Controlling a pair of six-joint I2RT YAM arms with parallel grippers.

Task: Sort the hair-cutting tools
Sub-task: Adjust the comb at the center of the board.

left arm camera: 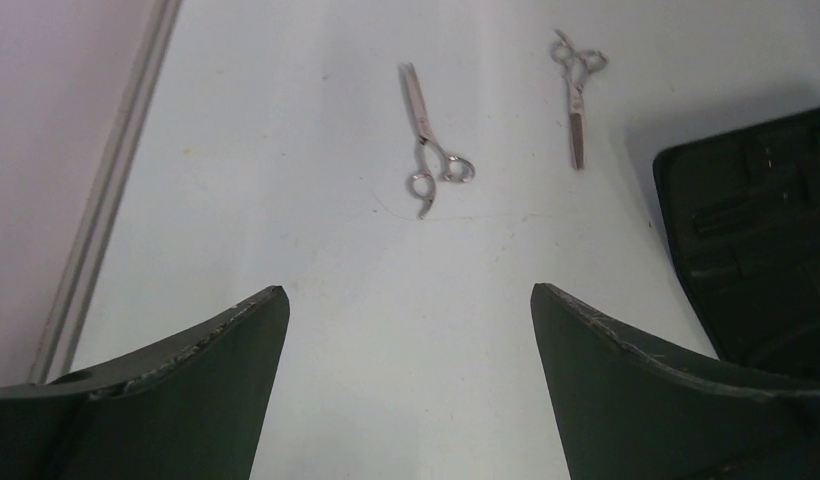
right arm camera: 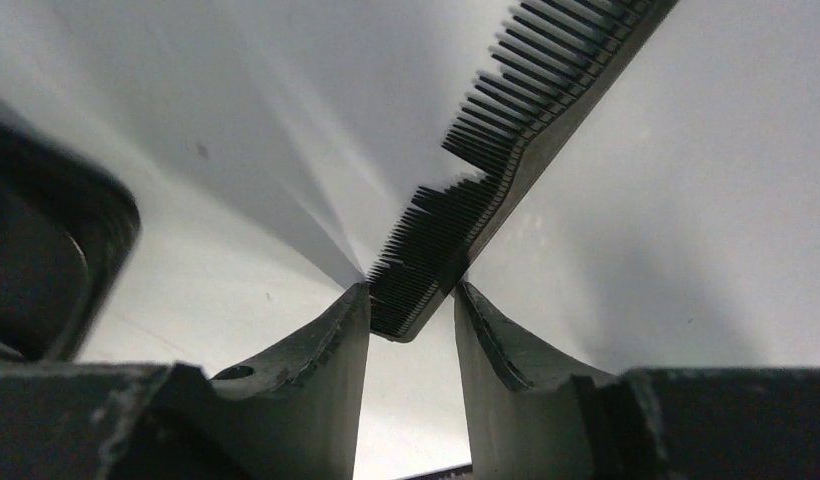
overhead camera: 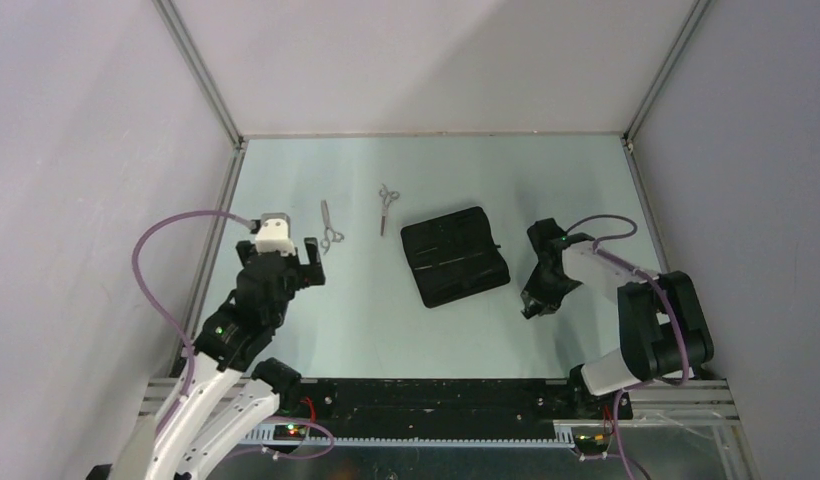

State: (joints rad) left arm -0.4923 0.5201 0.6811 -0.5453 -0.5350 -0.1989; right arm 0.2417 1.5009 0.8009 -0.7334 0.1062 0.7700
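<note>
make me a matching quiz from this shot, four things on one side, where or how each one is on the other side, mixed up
Things:
1. comb
2. left end effector
3. scissors nearer the left arm
4. scissors nearer the pouch

States:
A. finger rings toward the back wall
B. open, holding nothing
C. gripped by the right end effector
D. finger rings toward the arms

The pouch is only a landmark.

Pairs: 1-C, 2-B, 3-D, 4-A
</note>
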